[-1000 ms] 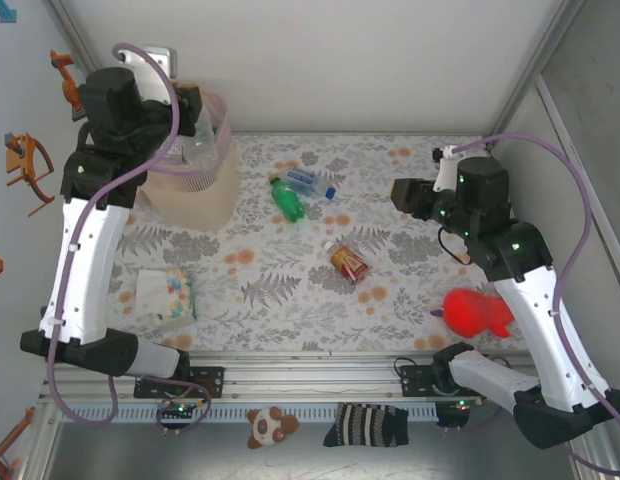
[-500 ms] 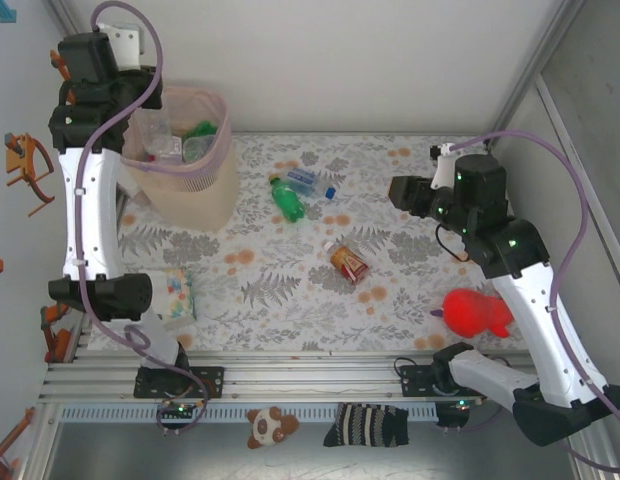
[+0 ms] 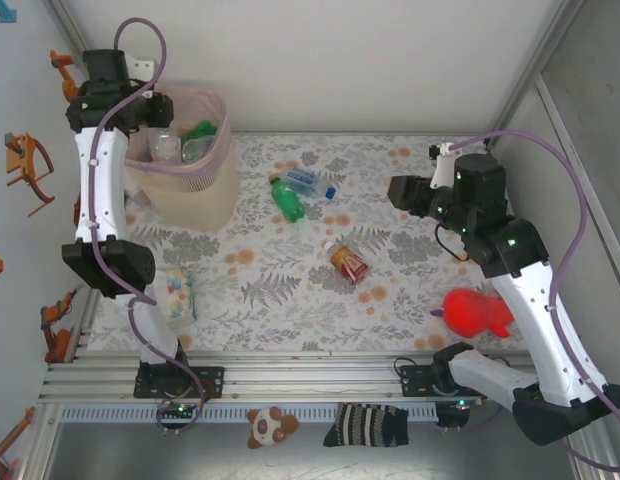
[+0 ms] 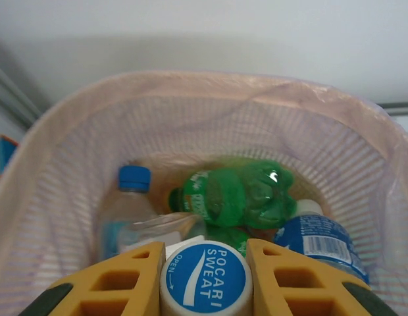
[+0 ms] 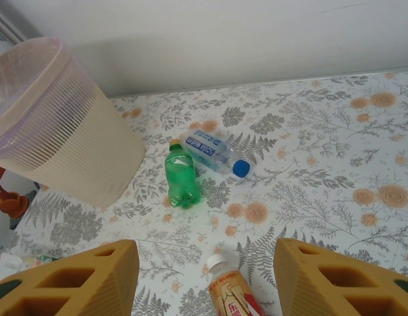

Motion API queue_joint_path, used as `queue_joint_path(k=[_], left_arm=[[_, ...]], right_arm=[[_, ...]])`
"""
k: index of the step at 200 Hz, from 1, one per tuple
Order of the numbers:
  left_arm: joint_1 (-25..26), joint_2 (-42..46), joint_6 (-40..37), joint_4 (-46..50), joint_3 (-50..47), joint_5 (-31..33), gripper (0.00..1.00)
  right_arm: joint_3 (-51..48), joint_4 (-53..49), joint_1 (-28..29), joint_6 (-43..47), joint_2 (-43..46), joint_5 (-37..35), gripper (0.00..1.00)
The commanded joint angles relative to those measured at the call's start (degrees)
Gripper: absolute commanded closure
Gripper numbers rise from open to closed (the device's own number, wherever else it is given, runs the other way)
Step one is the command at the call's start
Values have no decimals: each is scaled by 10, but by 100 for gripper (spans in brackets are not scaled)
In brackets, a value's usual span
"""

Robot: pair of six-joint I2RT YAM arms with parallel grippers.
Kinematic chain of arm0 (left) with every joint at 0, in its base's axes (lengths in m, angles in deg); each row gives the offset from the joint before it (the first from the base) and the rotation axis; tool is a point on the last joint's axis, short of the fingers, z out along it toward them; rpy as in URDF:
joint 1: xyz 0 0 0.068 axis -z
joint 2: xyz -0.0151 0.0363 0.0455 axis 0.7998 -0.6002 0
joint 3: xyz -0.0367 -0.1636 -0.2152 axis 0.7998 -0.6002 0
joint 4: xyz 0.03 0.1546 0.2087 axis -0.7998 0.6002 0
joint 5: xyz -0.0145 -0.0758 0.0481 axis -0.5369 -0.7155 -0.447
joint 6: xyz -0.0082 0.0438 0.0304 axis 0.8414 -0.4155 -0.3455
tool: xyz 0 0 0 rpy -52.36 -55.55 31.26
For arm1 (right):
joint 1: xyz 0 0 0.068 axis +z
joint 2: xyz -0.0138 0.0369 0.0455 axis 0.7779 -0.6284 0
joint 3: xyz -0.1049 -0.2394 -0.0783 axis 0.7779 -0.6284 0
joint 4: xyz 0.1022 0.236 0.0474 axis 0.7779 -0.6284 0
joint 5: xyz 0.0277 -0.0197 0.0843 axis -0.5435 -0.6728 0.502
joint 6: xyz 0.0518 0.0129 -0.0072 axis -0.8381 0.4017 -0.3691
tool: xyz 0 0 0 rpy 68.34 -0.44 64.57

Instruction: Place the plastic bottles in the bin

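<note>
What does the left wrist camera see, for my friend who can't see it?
The left gripper holds a Pocari bottle over the pink bin. Inside are a green bottle, a clear blue-capped bottle and a blue-labelled bottle.

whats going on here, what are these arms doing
The left gripper holds a Pocari Sweat bottle over the bin, which has other bottles inside. The right gripper hangs open above the table, where three more lie: a green bottle, a clear bottle and a copper bottle.
</note>
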Motion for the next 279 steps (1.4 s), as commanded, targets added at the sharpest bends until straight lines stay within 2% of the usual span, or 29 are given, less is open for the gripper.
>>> queue_joint_path(k=[1,45,80,120,176,207,279], left_arm=[[-2,-20,-1,53,12,-31,81],[-2,-63,6,83,12,-49,77],[-2,-87,13,91,15,-88,67],[-2,-101,26,97,37,-109,46],[-2,-70,38,97,78,-115,30],[-2,-45,45,97,91,-120,28],[0,30,63,96,72,-163,28]], right_arm=[[-1,16,4,-1,4,1,44],[-1,12,5,4,6,-3,44],[2,12,4,6,6,-3,44],[5,10,4,6,9,-3,44],[9,10,4,5,6,-1,44],[11,11,5,4,0,11,44],[24,-2,8,8,-58,76,45]])
